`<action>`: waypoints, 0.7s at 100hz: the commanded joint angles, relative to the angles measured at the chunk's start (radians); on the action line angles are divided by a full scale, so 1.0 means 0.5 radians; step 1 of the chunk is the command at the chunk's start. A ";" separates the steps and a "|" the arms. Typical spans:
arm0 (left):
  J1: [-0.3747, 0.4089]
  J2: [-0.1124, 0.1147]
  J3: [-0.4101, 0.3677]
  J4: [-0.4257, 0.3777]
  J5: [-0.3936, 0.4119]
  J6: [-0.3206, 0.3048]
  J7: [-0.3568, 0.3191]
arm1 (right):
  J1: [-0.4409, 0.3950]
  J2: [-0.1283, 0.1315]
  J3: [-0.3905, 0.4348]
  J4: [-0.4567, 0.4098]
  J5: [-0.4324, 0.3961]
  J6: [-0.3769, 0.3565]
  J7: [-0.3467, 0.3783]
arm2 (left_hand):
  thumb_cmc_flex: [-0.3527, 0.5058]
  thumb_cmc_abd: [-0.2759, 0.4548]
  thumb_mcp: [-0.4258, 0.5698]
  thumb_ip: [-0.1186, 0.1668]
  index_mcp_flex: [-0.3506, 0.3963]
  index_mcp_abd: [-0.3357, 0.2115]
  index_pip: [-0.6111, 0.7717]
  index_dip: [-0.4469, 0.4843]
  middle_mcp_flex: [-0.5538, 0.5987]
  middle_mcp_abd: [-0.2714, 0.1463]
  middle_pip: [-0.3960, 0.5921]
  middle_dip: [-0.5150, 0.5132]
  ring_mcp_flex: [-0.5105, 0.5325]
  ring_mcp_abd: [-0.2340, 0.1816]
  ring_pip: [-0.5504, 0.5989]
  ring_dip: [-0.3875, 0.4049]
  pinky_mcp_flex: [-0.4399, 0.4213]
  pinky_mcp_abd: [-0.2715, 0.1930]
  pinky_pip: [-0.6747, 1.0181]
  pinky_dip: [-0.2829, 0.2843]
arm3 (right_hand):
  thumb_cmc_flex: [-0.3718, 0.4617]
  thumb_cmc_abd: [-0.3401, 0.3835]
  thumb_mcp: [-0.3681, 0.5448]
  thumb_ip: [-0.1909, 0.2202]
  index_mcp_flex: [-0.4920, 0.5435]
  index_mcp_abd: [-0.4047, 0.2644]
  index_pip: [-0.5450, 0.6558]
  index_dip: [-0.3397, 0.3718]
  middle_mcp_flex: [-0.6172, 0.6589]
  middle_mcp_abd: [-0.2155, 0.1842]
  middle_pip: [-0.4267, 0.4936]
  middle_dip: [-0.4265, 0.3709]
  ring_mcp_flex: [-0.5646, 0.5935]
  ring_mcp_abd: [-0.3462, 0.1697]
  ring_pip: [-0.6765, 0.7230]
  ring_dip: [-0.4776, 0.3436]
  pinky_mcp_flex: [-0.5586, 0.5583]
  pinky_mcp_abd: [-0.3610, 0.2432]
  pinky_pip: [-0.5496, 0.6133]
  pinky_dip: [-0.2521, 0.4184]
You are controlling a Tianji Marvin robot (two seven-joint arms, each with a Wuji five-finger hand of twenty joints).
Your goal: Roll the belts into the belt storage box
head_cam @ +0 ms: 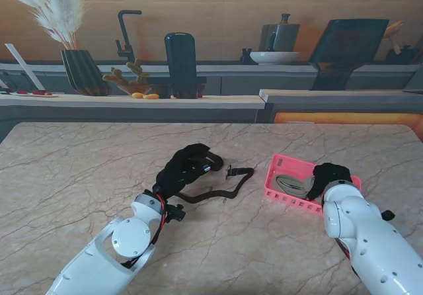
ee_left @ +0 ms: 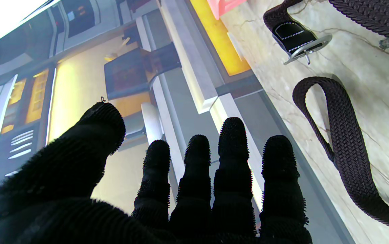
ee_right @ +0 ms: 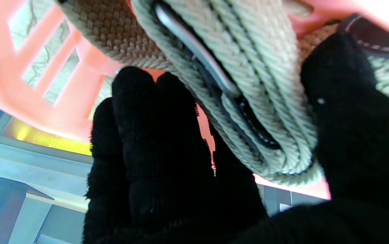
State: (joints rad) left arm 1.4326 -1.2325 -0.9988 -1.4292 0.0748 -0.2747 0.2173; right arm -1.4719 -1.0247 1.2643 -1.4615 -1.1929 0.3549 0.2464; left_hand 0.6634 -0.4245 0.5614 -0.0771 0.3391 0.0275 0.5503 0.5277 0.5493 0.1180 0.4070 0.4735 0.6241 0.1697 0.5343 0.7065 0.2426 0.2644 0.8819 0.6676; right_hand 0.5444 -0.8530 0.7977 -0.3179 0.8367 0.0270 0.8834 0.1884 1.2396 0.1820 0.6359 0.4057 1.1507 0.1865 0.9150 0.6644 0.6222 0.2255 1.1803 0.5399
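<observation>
Belts are the job, and as I judge it one is nearly done: the beige belt (head_cam: 291, 184) sits coiled inside the pink belt storage box (head_cam: 281, 198) on my right, and my right hand (head_cam: 328, 176) reaches into the box with its fingers (ee_right: 153, 135) and thumb closed around the roll, the buckle showing between the layers. I cannot tell whether the coil rests on the box floor or hangs in my grip.

The black belt (head_cam: 215, 190) lies unrolled on the counter (head_cam: 79, 176), between my left hand (head_cam: 188, 165) and the box, its buckle end (ee_left: 297, 40) toward the box and a loose loop near my fingers (ee_left: 231, 152). That hand has its fingers straight and spread, holding nothing; the wrist view shows it beside the strap, not on it. So that belt has yet to be rolled and stowed.

For room, the counter lies bare to my left and on the far side. The box sits near the counter's right side, longer than the coil, so there looks to be space for the second roll.
</observation>
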 commanded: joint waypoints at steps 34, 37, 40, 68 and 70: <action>0.009 -0.010 0.003 -0.014 -0.011 0.012 -0.003 | 0.037 0.009 -0.073 0.035 -0.060 0.071 0.173 | 0.048 0.072 -0.046 0.065 0.029 -0.014 -0.041 0.020 0.049 -0.011 -0.017 0.011 0.011 -0.003 0.010 0.002 -0.008 0.004 -0.013 0.007 | -0.018 0.559 0.100 0.247 0.086 -0.081 -0.112 0.250 -0.264 0.122 0.087 0.031 -0.186 0.078 -0.210 -0.089 -0.158 0.136 -0.056 -0.067; 0.010 -0.010 0.003 -0.016 -0.013 0.013 -0.003 | 0.033 0.009 -0.073 0.027 -0.071 0.078 0.184 | 0.050 0.071 -0.046 0.066 0.030 -0.012 -0.040 0.020 0.048 -0.009 -0.017 0.011 0.010 -0.004 0.010 0.003 -0.008 0.004 -0.013 0.007 | -0.033 0.603 0.072 0.262 0.100 -0.064 -0.175 0.288 -0.279 0.129 0.092 0.032 -0.193 0.082 -0.214 -0.093 -0.163 0.138 -0.058 -0.066; 0.011 -0.010 0.003 -0.017 -0.015 0.014 -0.003 | 0.029 0.008 -0.072 0.021 -0.078 0.084 0.190 | 0.050 0.072 -0.047 0.066 0.031 -0.011 -0.039 0.021 0.047 -0.008 -0.017 0.011 0.011 -0.005 0.011 0.003 -0.007 0.004 -0.013 0.007 | -0.057 0.645 0.047 0.272 0.113 -0.050 -0.222 0.318 -0.291 0.137 0.095 0.031 -0.201 0.085 -0.218 -0.095 -0.169 0.140 -0.061 -0.065; 0.011 -0.012 0.009 -0.019 -0.026 0.020 -0.004 | -0.028 0.000 -0.023 -0.034 -0.123 0.124 0.164 | 0.052 0.072 -0.046 0.067 0.035 -0.010 -0.037 0.021 0.057 -0.007 -0.010 0.015 0.018 -0.006 0.018 0.006 -0.006 0.005 -0.010 0.006 | -0.367 0.881 -0.049 0.374 0.196 0.018 -0.557 0.655 -0.346 0.174 0.100 0.028 -0.249 0.125 -0.220 -0.099 -0.204 0.164 -0.062 -0.051; 0.011 -0.012 0.010 -0.019 -0.027 0.021 -0.004 | -0.032 -0.001 -0.020 -0.035 -0.127 0.124 0.159 | 0.050 0.071 -0.047 0.066 0.037 -0.010 -0.036 0.022 0.059 -0.010 -0.009 0.015 0.020 -0.005 0.019 0.006 -0.004 0.003 -0.009 0.006 | -0.385 0.884 -0.055 0.372 0.194 0.021 -0.560 0.658 -0.348 0.174 0.100 0.028 -0.251 0.126 -0.219 -0.099 -0.206 0.164 -0.062 -0.051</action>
State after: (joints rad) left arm 1.4329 -1.2329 -0.9968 -1.4314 0.0661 -0.2701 0.2176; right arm -1.4733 -1.0214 1.2532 -1.4723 -1.2462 0.4158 0.3314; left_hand 0.6640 -0.4113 0.5593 -0.0769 0.3391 0.0275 0.5501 0.5277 0.5611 0.1180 0.4069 0.4737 0.6238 0.1698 0.5339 0.7064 0.2426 0.2645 0.8819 0.6676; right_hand 0.3657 -0.5542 0.7008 -0.2059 0.8286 0.0782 0.6127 0.5019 1.0851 0.2249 0.6562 0.4120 1.0414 0.2115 0.8021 0.6141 0.5318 0.2650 1.1492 0.5172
